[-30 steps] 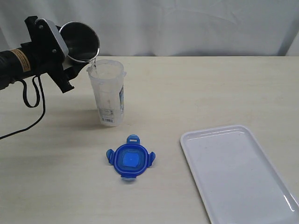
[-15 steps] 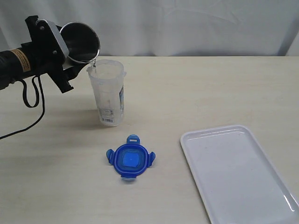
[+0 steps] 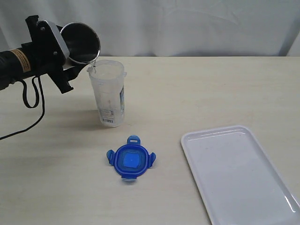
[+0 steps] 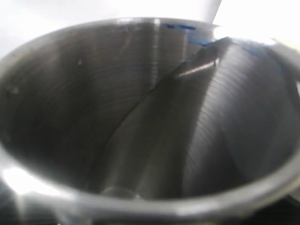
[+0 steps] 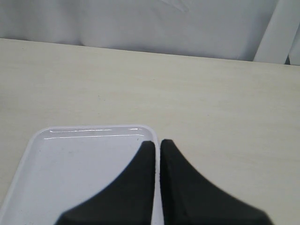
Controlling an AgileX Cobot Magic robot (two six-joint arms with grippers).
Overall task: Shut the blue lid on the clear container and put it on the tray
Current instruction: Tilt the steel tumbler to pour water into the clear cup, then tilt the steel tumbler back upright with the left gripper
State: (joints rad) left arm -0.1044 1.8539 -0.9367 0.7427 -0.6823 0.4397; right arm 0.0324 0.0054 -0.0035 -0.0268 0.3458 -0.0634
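The clear container (image 3: 108, 93) stands upright and uncovered on the table, a white label near its base. The blue lid (image 3: 131, 159) lies flat on the table in front of it, apart from it. My left gripper (image 3: 69, 55) is shut on a grey steel cup (image 3: 80, 42), held tilted with its lip over the container's rim. The cup's inside (image 4: 150, 117) fills the left wrist view and hides the jaws. The white tray (image 3: 239, 173) lies at the front right. My right gripper (image 5: 157, 143) is shut with nothing in it, above the tray's (image 5: 79, 164) edge.
A black cable (image 3: 28, 101) hangs from the left arm down onto the table at the left. A white curtain (image 3: 187, 23) closes off the back of the table.
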